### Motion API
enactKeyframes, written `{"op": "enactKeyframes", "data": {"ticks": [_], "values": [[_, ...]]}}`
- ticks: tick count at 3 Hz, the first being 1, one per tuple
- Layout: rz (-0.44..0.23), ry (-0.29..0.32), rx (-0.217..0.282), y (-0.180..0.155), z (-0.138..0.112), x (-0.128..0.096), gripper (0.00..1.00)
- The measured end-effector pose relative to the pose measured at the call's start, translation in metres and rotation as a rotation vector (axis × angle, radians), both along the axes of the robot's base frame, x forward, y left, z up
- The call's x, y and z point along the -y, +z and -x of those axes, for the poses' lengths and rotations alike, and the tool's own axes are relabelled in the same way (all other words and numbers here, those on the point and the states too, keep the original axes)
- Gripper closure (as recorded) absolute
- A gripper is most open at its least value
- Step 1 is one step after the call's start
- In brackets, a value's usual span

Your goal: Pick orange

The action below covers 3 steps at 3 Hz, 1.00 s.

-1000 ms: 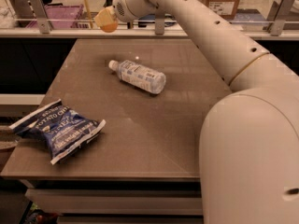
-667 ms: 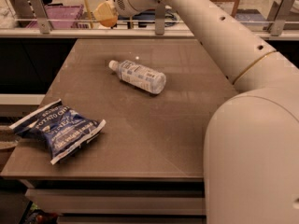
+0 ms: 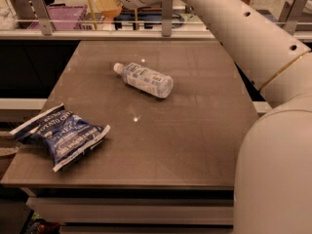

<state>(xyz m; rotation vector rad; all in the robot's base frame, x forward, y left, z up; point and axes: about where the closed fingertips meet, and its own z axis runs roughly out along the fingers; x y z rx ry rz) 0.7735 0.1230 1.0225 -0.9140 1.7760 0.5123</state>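
Observation:
The orange (image 3: 105, 0) is a small round orange-yellow fruit held high above the far edge of the brown table (image 3: 195, 130), at the top of the camera view. My gripper (image 3: 111, 5) is shut on the orange, at the end of the white arm (image 3: 219, 23) that reaches in from the right. The gripper's body partly hides the fruit's right side.
A clear water bottle (image 3: 144, 80) lies on its side at the table's middle back. A blue potato chip bag (image 3: 62, 136) lies at the front left corner. A railing (image 3: 165, 33) and a purple bin (image 3: 63, 16) stand behind the table.
My gripper has risen with the orange in it, moving up and slightly left over the table's far edge. The bottle and chip bag have not moved.

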Motion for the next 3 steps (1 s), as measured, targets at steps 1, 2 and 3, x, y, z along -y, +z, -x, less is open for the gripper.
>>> {"op": "enactKeyframes", "data": {"ticks": [1,2,3], "values": [[0.0,0.0,0.0,-0.0001,0.0,-0.0001,1.0],[0.001,0.003,-0.002,-0.0018,0.0001,-0.0023,0.85],[0.001,0.007,-0.005,-0.0036,0.0002,-0.0047,0.61]]}}
